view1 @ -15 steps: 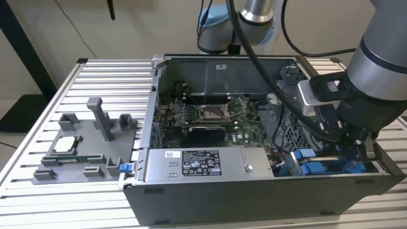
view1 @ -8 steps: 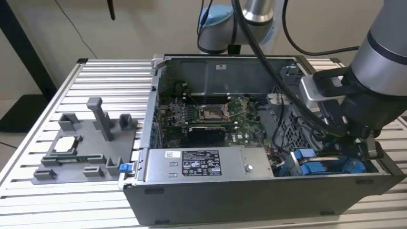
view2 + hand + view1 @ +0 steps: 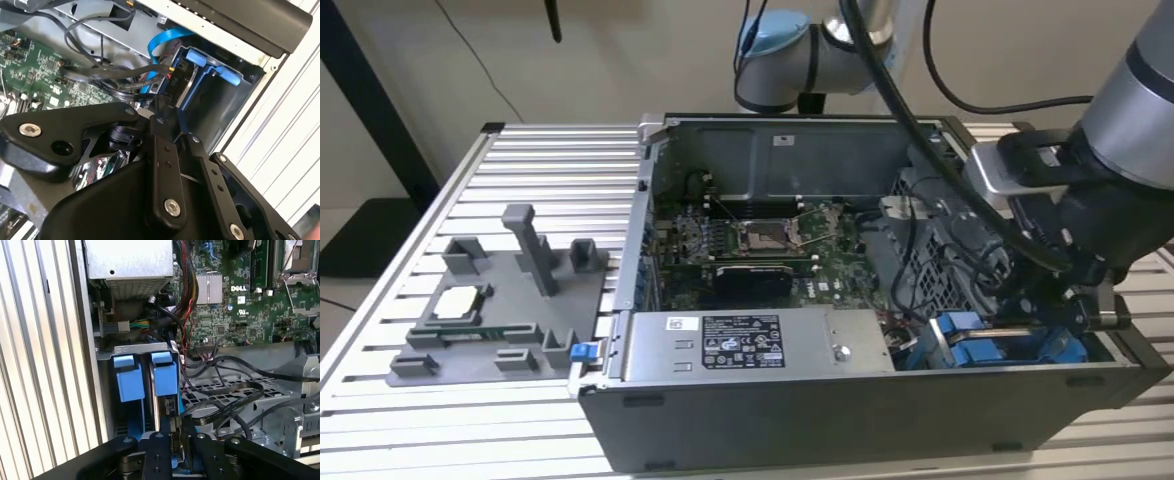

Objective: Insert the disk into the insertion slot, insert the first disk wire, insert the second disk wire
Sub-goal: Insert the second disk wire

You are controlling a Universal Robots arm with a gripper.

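Disk [image 3: 164, 405] seated edge-up between blue rails of insertion slot [image 3: 131, 377], at case [image 3: 854, 420] corner. Gripper [image 3: 182, 427] fingers closed on black connector at disk end.

Claw [image 3: 167, 127] at disk [image 3: 186, 85] w/ blue frame, in slot [image 3: 235, 95].
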